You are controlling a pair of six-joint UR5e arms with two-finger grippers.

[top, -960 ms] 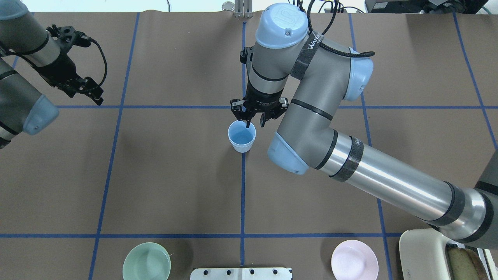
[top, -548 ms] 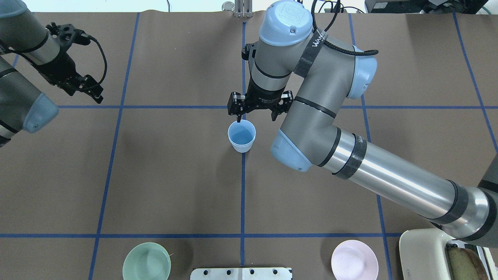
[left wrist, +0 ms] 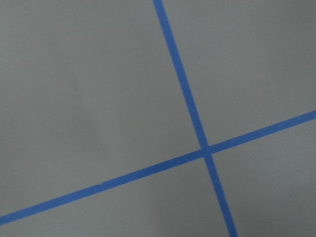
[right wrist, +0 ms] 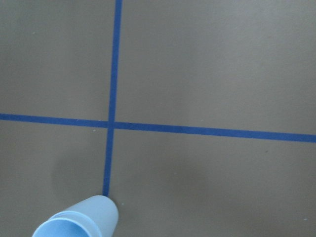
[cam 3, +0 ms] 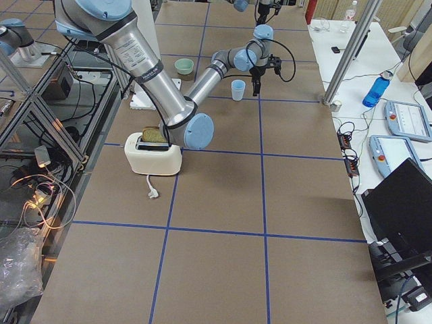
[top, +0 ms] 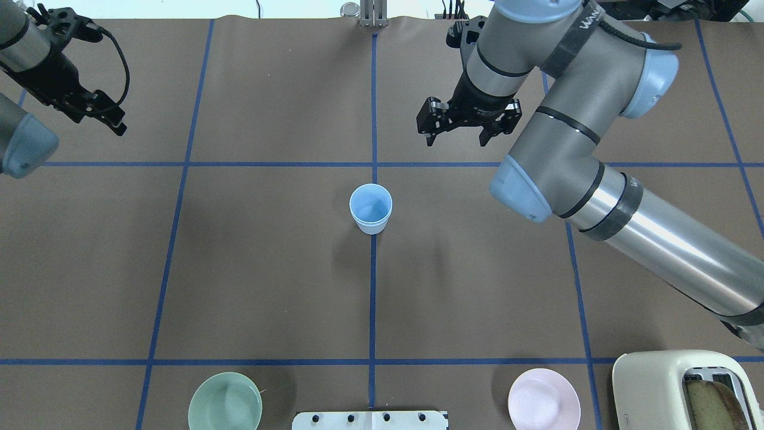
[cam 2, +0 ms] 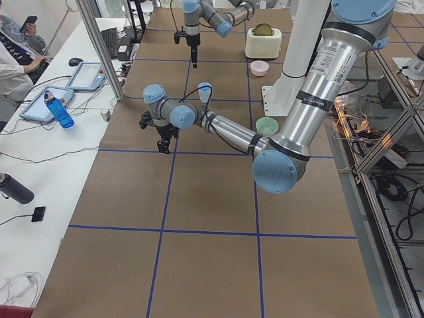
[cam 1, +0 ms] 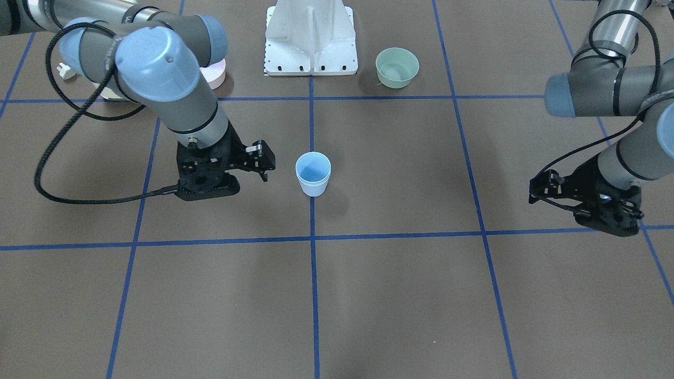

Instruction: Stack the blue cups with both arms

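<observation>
1. Brown paper covers the whole table [top: 256, 280], and blue tape lines [top: 179, 239] cut it into big squares.
2. We see a small light-blue plastic cup [top: 370, 208] standing upright in the middle of the overhead view. It sits right on the middle blue line, just below the spot where two lines cross.
3. We can make out only one cup shape. We cannot tell if a second cup sits inside it.
4. The cup stands by itself, apart from both grippers.
5. The big grey right arm [top: 597, 149], with its light-blue round caps, comes in from the lower right of the overhead view. Its black right gripper [top: 455, 138] hangs in the upper middle, to the right of the cup and well apart from it. Its two fingers are spread wide and hold nothing.
6. The black left gripper [top: 115, 121] is up in the top left corner, far from the cup. Its fingers are wide apart.
7. In the right wrist view the cup peeks in at the bottom left corner. The left wrist view shows only brown paper and two crossing blue lines.
8. Along the bottom edge of the overhead view we see a round pale green bowl [top: 225, 401] on the left and a round pink bowl [top: 544, 399] on the right. A white base plate [top: 370, 420] lies between them.
9. A cream toaster [top: 656, 388] with a slice of bread [top: 710, 403] in it sits in the lower right corner.
</observation>
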